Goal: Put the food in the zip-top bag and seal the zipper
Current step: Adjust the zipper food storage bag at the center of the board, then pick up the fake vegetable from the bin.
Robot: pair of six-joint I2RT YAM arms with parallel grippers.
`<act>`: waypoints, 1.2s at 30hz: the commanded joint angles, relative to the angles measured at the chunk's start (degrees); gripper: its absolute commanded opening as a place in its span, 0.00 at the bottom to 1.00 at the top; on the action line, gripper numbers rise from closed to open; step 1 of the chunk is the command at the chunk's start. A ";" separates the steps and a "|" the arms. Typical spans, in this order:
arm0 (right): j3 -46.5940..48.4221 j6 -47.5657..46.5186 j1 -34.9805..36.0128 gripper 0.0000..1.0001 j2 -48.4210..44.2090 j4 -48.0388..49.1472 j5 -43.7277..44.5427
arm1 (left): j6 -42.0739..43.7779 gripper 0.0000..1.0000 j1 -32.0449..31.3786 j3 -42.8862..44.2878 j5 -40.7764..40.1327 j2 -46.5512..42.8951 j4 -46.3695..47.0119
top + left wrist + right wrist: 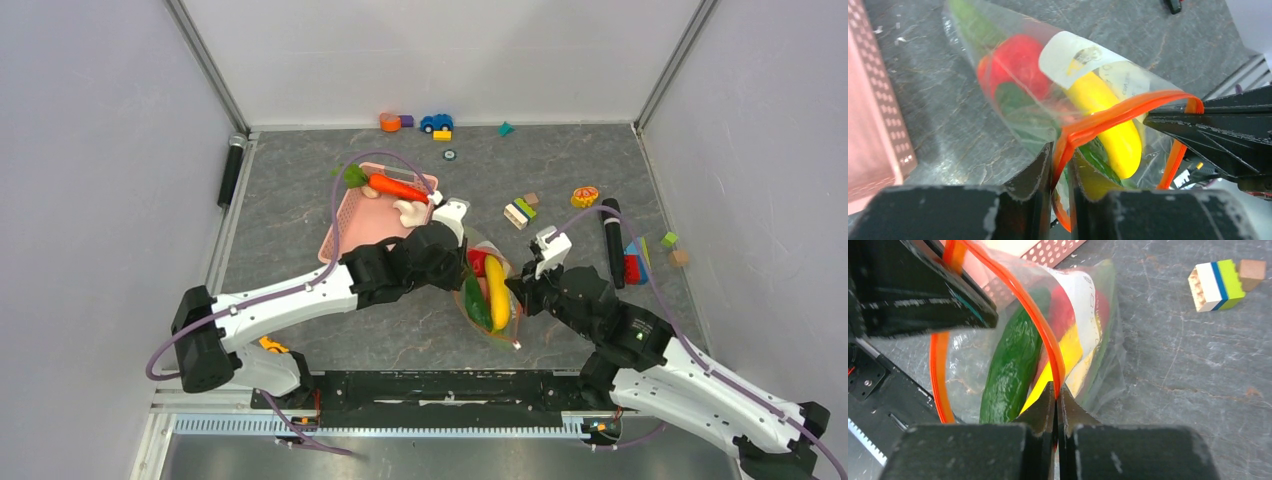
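**Clerk:** Item one, far left: pink basket (352, 226), on the table. Contents unbagged: carrot (396, 187) with green leaves, white mushroom (408, 211).

**Checker:** So food was left over. Next?

**Clerk:** Left gripper (1061, 170). Jaws slightly apart, with the orange-red zipper (1108, 118) strip running between them at the near rim of the bag's mouth. Whether they clamped it or merely bracketed it, I could not tell.

**Checker:** And the bag?

**Clerk:** Zip-top bag (490, 290), centre of the table between the two arms, just right of the basket. Mouth stood open in a wide loop, facing the arm bases. Contents logged: tomato (1015, 62), cucumber (1013, 367), banana (1110, 127), a reddish-brown piece. White label visible on the upper face.

**Checker:** Right side?

**Clerk:** Right gripper (1056, 405). Jaws pressed together, pinching the zipper on the rim opposite the left one.

**Checker:** Anything beyond it?

**Clerk:** Loose toy blocks (520, 210) and a sliced round piece (585, 196), farther right. Not the bag's concern, as far as I judged.

**Checker:** Status?

**Clerk:** Partly done. At least four pieces bagged, at least two in the basket, zipper unsealed. Slider knob not located in these views.
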 commanded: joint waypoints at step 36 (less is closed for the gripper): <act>3.21 -7.01 0.15 0.01 7.35 2.97 20.72 | 1.35 1.00 13.59 -5.79 -5.98 -11.17 -2.44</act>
